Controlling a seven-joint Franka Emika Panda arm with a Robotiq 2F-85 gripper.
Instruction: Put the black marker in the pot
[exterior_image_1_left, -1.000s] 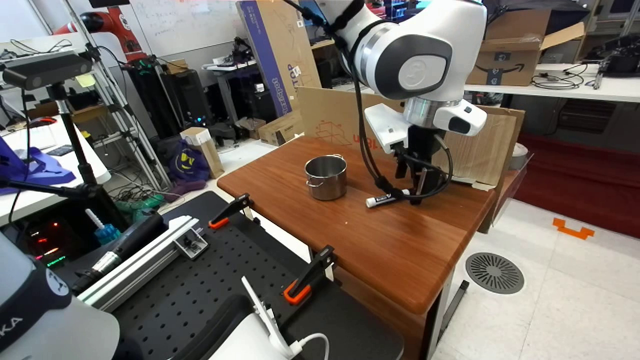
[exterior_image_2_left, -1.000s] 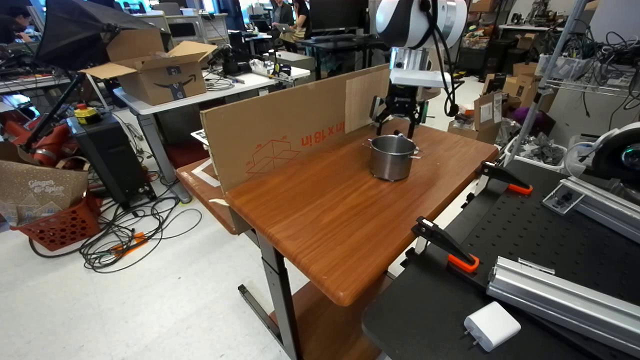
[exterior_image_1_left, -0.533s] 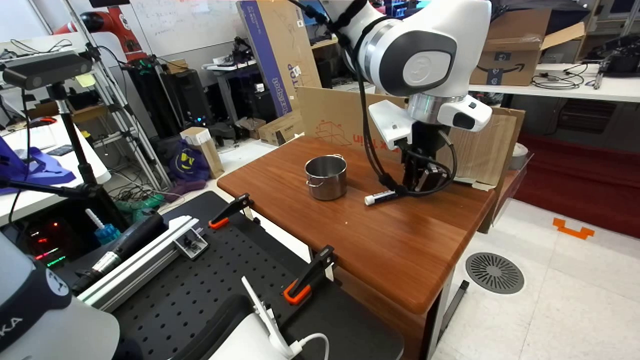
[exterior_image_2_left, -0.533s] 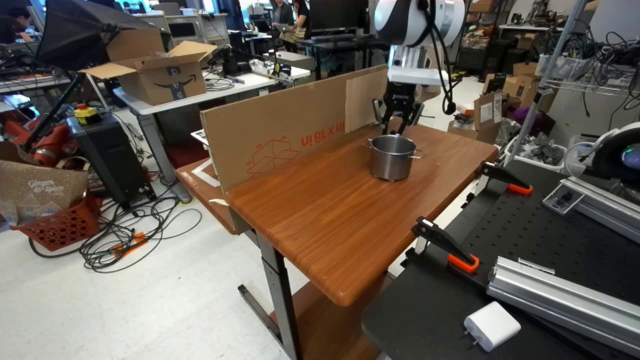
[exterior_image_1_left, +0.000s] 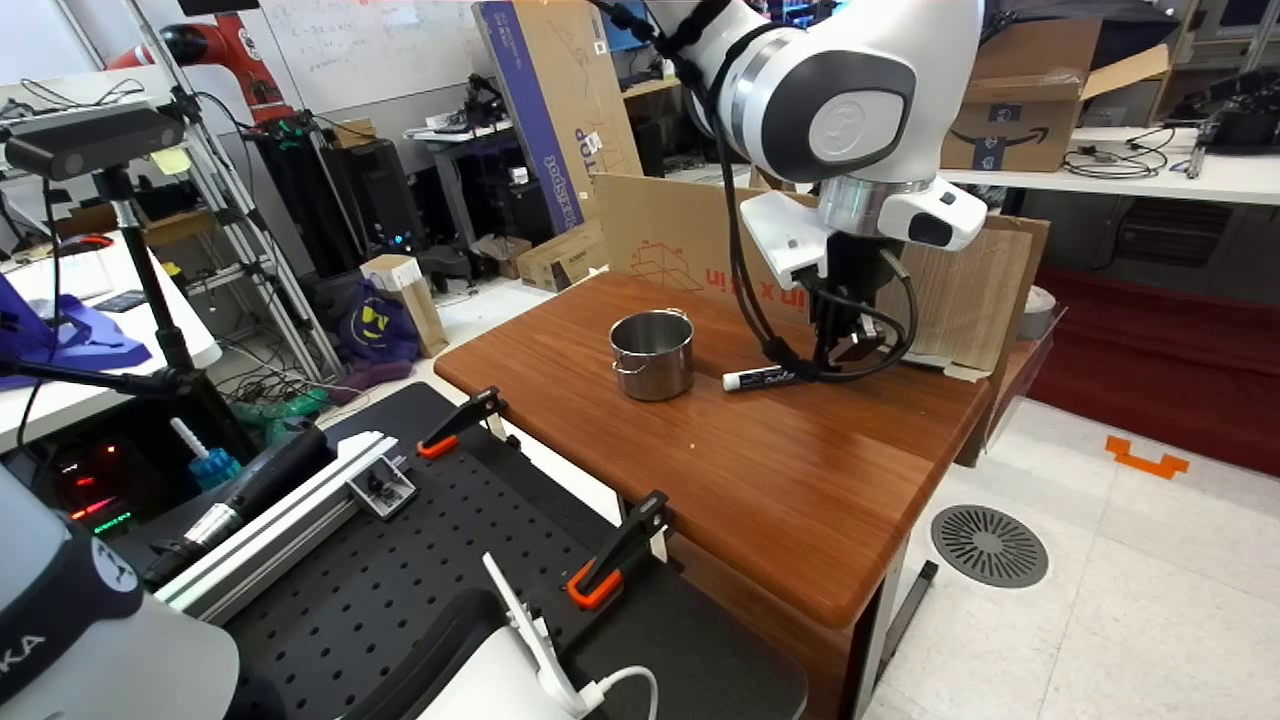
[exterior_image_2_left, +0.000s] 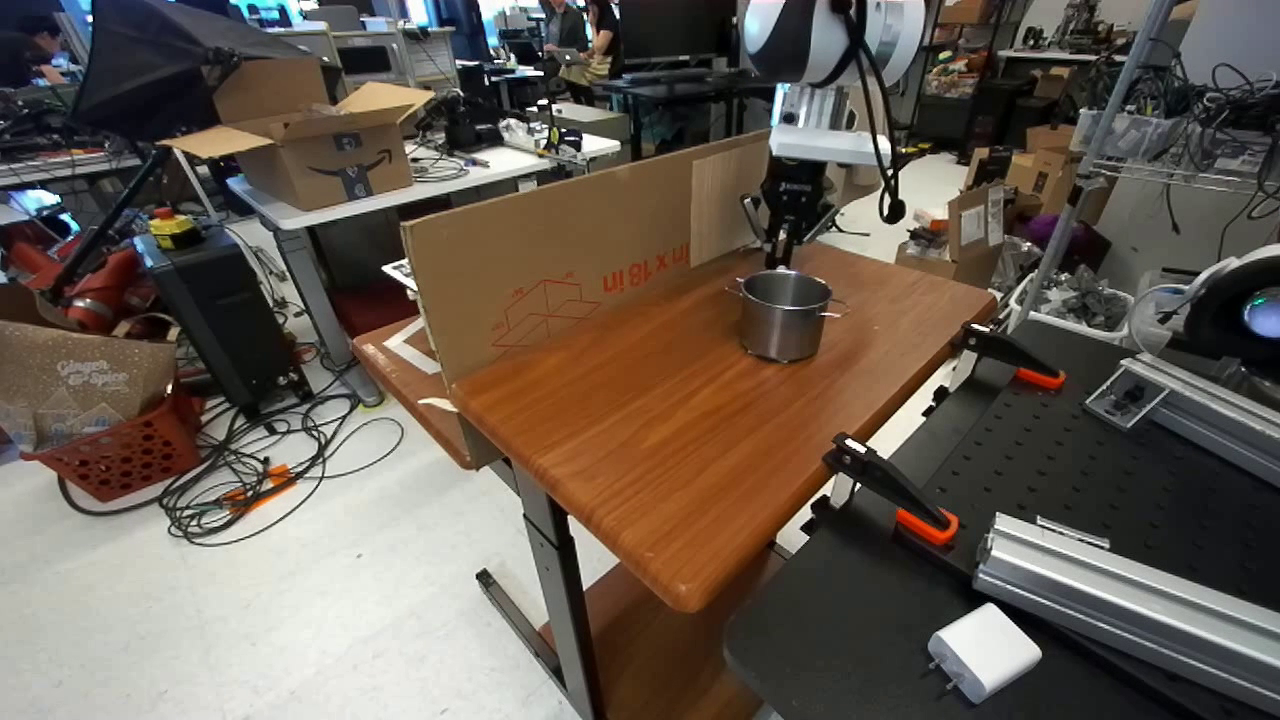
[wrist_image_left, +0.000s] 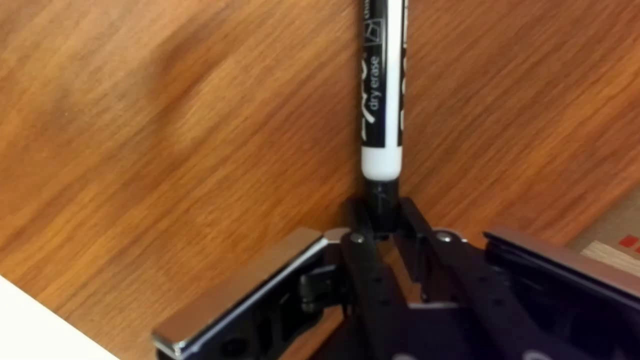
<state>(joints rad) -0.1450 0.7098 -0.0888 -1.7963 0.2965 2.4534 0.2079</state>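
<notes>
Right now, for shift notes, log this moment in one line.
gripper: shut on black marker (cap end) | pot: upright on table | marker: outside pot
</notes>
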